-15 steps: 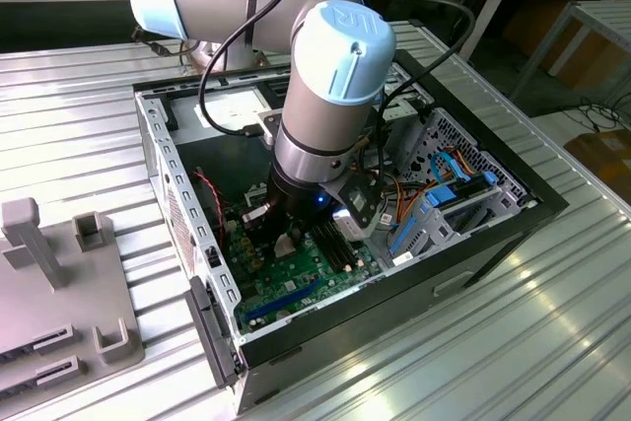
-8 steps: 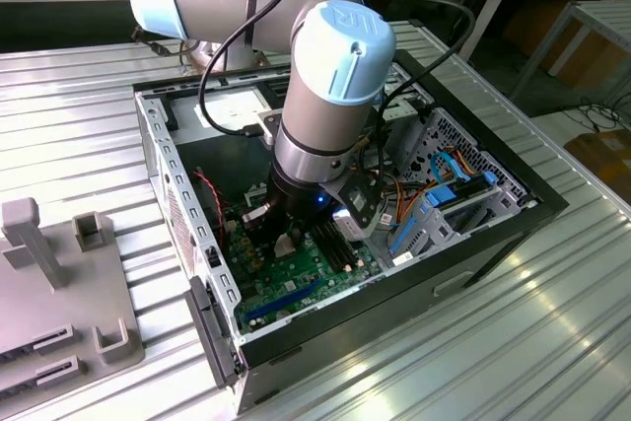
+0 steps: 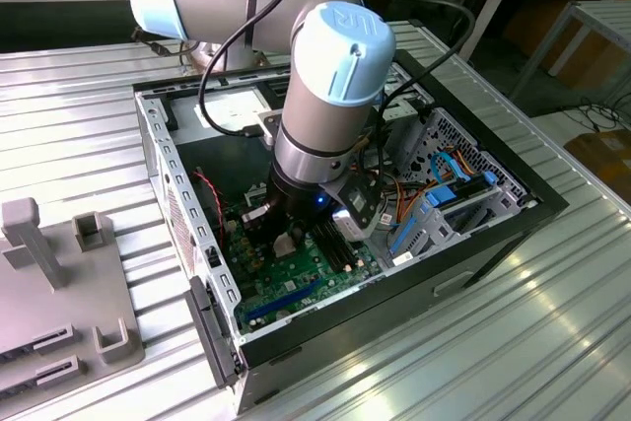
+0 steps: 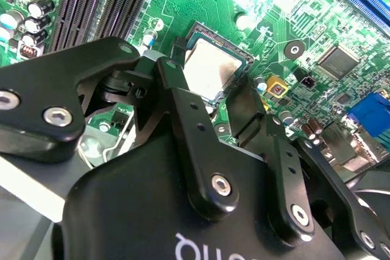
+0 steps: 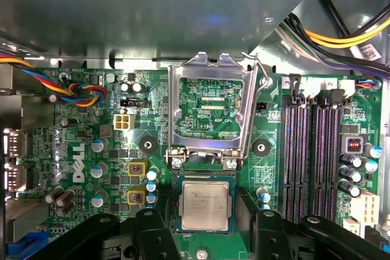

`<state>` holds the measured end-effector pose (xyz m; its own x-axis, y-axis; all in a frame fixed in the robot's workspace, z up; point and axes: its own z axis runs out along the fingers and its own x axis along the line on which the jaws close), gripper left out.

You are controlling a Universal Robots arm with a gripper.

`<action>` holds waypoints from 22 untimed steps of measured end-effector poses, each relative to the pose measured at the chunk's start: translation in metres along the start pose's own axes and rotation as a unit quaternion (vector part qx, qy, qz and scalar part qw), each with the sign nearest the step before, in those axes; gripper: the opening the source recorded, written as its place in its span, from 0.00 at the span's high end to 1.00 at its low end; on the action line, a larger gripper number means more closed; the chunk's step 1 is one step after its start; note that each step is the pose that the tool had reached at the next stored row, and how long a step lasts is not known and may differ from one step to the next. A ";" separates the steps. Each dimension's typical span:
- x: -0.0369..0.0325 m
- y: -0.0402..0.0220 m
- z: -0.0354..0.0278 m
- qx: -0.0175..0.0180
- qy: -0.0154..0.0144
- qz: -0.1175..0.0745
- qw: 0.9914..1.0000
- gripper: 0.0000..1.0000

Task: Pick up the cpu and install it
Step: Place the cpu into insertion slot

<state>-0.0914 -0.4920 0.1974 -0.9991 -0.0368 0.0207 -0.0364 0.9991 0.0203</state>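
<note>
The arm reaches down into the open computer case, its gripper low over the green motherboard. The fingers stand apart on either side of the cpu. The chip lies flat in its socket, beside the raised metal frame.

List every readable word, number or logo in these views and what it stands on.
Large white maker's logo on the motherboard, first wrist view: a legible brand mark, not quoted.
Fine print on the cpu lid: too small to read.
White numerals above the memory slots: one reads 2.
White lettering on the gripper body, second wrist view: cut off, unreadable.
Embossed logo on the arm's blue joint cap, exterior view.
</note>
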 end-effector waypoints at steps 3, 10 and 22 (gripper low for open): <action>0.0000 0.0000 0.0000 0.000 0.000 0.000 1.000 0.45; 0.0008 0.0001 -0.0020 0.000 0.000 0.000 1.000 0.45; 0.0020 0.0002 -0.0066 0.000 0.000 0.000 1.000 0.45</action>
<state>-0.0933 -0.4920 0.2040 -0.9991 -0.0368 0.0209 -0.0364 0.9991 0.0201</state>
